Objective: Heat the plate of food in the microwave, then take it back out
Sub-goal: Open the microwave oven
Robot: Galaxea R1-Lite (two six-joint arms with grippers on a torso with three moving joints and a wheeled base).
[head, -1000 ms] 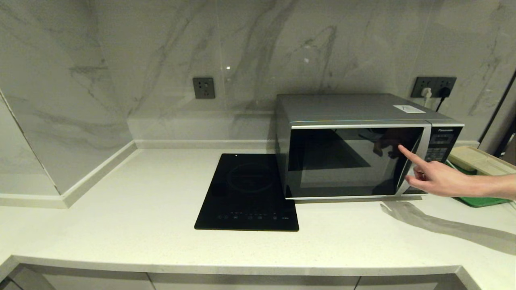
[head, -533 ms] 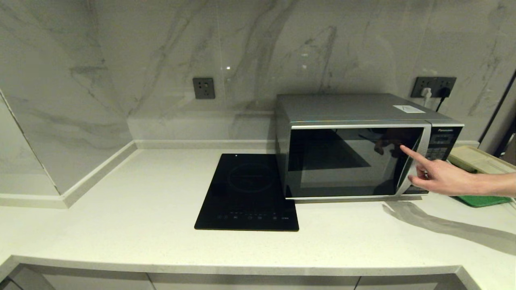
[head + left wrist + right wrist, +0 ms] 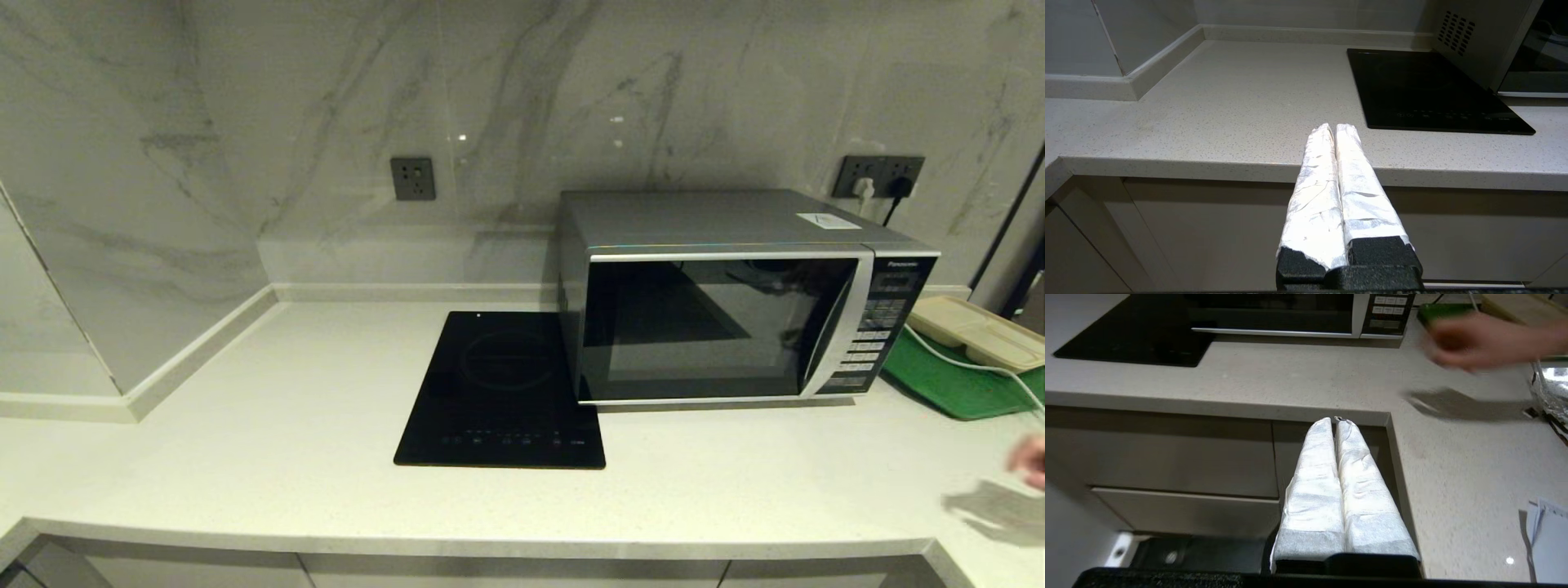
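The silver-grey microwave (image 3: 735, 294) stands on the counter at the right with its dark glass door shut; its lower front and button panel also show in the right wrist view as the microwave (image 3: 1306, 318). The plate of food is out of view. My left gripper (image 3: 1334, 127) is shut and empty, held above counter height in front of the counter edge. My right gripper (image 3: 1336, 421) is also shut and empty, above counter height near the counter's inner corner. Neither arm shows in the head view.
A black induction cooktop (image 3: 502, 388) lies left of the microwave. A beige compartment tray (image 3: 980, 331) rests on a green tray (image 3: 947, 388) at the right. A person's hand (image 3: 1482, 341) hovers over the counter at the right. Foil (image 3: 1551, 392) and paper (image 3: 1545, 539) lie further right.
The person's hand, which pointed at the microwave's door handle, has drawn back to the right edge of the head view. The microwave door stays shut.
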